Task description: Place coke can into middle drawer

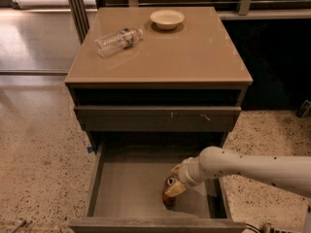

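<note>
Our arm (252,166) is a smooth, rounded white tube dotted with small dark specks, ending in a pale collar and a tan gripper (171,191), low at the near right of the middle drawer (129,188).

gripper (174,187) at coke can (168,198); both in open middle drawer (127,188)
</note>
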`<state>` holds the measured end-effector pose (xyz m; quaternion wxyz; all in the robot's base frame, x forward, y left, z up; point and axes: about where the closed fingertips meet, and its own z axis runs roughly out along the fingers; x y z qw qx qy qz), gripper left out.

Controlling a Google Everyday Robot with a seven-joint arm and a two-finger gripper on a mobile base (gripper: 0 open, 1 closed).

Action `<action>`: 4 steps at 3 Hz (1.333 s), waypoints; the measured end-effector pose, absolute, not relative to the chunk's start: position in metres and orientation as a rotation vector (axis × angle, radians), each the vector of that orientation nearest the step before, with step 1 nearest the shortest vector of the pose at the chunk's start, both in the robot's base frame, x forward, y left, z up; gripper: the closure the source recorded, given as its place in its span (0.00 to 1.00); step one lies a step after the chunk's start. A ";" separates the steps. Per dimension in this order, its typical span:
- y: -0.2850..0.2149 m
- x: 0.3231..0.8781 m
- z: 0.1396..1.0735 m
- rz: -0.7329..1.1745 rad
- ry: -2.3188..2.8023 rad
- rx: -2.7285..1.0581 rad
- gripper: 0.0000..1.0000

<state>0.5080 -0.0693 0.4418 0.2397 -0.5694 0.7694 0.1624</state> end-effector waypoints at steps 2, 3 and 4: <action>-0.063 0.502 0.444 0.353 2.077 -1.603 1.00; -0.063 0.502 0.444 0.353 2.077 -1.603 0.73; -0.063 0.502 0.444 0.353 2.077 -1.604 0.50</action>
